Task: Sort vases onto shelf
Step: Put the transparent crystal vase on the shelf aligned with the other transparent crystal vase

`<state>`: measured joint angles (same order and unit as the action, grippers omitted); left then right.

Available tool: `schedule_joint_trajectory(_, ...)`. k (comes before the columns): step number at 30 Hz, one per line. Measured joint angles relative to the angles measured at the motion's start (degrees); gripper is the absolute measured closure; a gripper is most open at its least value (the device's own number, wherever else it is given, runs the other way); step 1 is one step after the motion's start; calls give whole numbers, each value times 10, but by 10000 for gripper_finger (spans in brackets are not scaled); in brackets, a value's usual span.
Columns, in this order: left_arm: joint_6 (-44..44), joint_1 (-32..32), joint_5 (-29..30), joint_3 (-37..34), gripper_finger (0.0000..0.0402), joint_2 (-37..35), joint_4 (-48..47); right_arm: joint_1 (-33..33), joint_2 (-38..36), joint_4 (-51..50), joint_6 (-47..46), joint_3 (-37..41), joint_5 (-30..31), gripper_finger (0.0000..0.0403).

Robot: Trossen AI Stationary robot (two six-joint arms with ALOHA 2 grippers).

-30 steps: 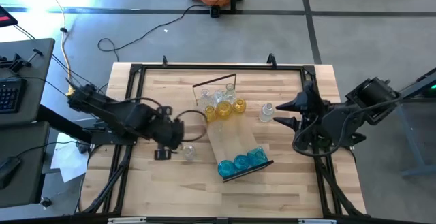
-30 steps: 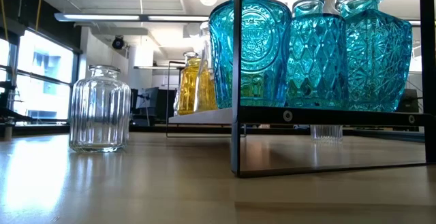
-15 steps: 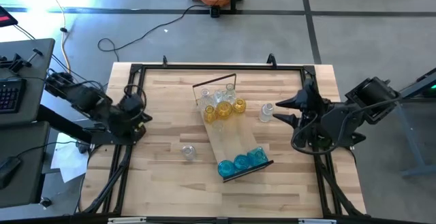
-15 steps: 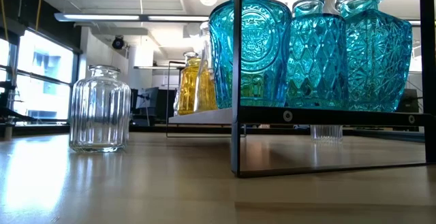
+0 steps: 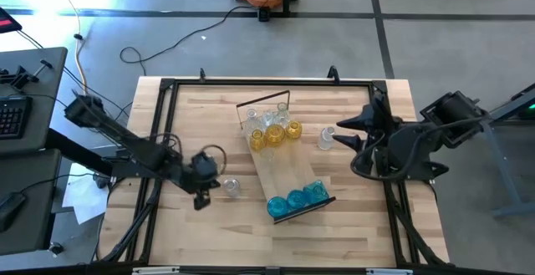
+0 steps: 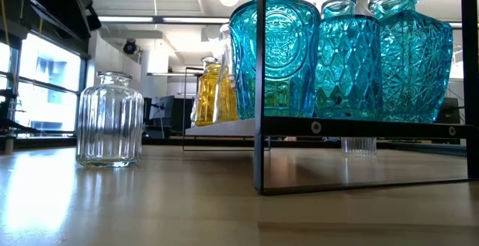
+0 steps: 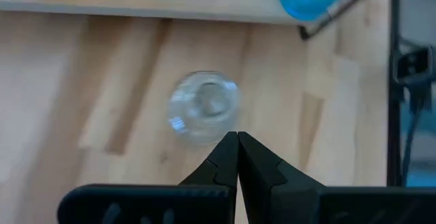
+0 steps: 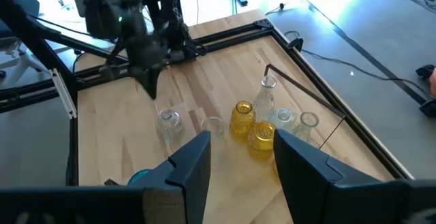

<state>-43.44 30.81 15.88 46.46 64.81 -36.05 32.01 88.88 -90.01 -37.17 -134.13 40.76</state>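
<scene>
The left gripper [image 5: 203,196] is hanging just beside a clear vase [image 5: 231,187] that is standing alone on the desk [image 5: 192,124], its jaws pressed fully together and holding nothing; the right gripper [image 5: 344,134] is waiting near another clear vase [image 5: 327,137], its jaws standing partly open and empty. On the shelf [image 5: 284,175], three blue vases [image 5: 297,198] are sitting at the near end; the yellow vases [image 5: 276,134] are grouped with clear ones at the far end.
</scene>
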Motion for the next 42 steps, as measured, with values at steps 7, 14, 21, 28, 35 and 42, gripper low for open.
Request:
schedule_joint_trajectory(7, 53, 0, -69, 0, 372, 78, 79, -13, 0, 0, 0, 0, -25, 258)
schedule_joint_trajectory(14, 100, -20, -78, 0, 303, 80, 132, -13, 0, 0, 0, 0, -29, 258)
schedule_joint_trajectory(21, 162, -44, -79, 0, 243, 80, 100, -13, 0, 0, -5, 0, -36, 258)
schedule_joint_trajectory(28, 209, -69, -95, 0, 218, 80, 86, -13, 0, 0, -15, 0, -39, 258)
schedule_joint_trajectory(35, 211, -91, -117, 0, 218, 80, 83, -13, 0, 0, -18, 0, -38, 258)
schedule_joint_trajectory(42, 201, -101, -170, 1, 218, 112, 89, -13, 0, 0, -19, 0, -37, 258)
